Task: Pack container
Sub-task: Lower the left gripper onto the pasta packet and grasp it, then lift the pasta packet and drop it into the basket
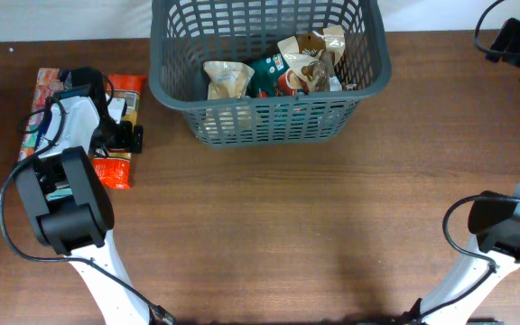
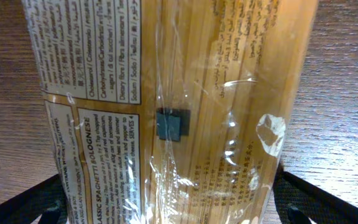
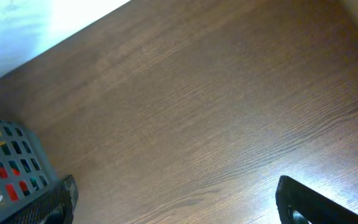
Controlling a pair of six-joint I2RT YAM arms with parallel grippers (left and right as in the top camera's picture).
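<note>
Two tools, both spread wide: left tool (image 2: 166, 211) straddles a spaghetti pack (image 2: 185, 74) at far left. Further right, the container (image 1: 269, 122) sits far-centre on the surface (image 1: 287, 235) holding snack packs (image 1: 227, 79); right tool (image 3: 179, 205) hovers right of it.

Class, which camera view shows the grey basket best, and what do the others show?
Overhead: most of the basket shows, rim, slotted walls and packets inside. The right wrist view catches only one corner; the left wrist view shows none of it.
</note>
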